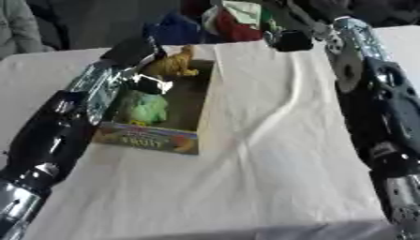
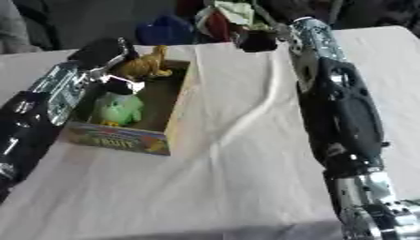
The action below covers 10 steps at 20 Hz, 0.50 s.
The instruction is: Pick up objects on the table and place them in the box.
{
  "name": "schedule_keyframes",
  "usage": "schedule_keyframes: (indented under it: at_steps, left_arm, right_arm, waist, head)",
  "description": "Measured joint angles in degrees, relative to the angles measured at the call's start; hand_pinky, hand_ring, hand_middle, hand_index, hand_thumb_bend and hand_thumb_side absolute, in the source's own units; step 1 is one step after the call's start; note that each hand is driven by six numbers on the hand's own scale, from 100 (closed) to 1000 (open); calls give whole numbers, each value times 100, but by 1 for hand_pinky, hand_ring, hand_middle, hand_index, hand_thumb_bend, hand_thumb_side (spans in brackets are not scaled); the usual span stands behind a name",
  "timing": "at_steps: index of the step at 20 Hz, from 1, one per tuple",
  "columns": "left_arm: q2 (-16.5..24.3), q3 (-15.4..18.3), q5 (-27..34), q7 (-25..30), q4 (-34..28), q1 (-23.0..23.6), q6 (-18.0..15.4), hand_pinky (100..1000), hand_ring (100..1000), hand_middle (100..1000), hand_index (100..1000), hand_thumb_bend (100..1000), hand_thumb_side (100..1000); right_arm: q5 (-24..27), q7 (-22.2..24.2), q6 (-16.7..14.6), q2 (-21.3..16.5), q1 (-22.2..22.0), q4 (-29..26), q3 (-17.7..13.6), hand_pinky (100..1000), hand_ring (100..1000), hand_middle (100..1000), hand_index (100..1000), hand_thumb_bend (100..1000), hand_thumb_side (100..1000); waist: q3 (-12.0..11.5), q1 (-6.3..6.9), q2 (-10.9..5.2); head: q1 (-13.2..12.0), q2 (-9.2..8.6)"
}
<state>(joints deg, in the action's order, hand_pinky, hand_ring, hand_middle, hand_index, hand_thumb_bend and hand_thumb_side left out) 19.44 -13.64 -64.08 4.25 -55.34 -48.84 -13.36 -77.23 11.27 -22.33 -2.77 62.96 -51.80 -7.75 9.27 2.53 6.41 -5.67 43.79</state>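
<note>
A cardboard box (image 1: 205, 101) with a colourful "FRUIT" front panel (image 1: 147, 139) stands left of centre on the white cloth. A pale green soft toy (image 1: 144, 108) lies inside it. My left hand (image 1: 133, 49) is over the box's far end, fingers curled round an orange-yellow toy animal (image 1: 174, 63) that is held up above the box. My right arm (image 2: 336, 103) stretches up the right side. My right hand (image 2: 258, 41) is a dark shape at the table's far edge, beside a red, green and white bundle (image 2: 229, 16); its fingers are hidden.
A white cloth (image 1: 271, 154) with a long crease covers the table. A blue object (image 2: 164, 30) lies past the far edge, behind the box. A person's sleeve (image 1: 16, 28) shows at the top left.
</note>
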Motion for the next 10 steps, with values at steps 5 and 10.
schedule_keyframes:
  at_steps: [5,10]
  left_arm:
    - [4,-51,-54,203,64,120,-164,699,675,650,743,640,518]
    - [328,-48,197,477,-320,206,-131,740,736,722,809,1000,720]
  right_arm:
    - [19,13,-1,0,-2,-38,-1,735,772,834,894,100,551]
    - [20,34,15,-1,-49,-54,-2,735,772,834,895,100,557]
  waist:
    - [-15,1,3]
    - [-67,13,3]
  head:
    - [-3,-1]
    - [22,-2]
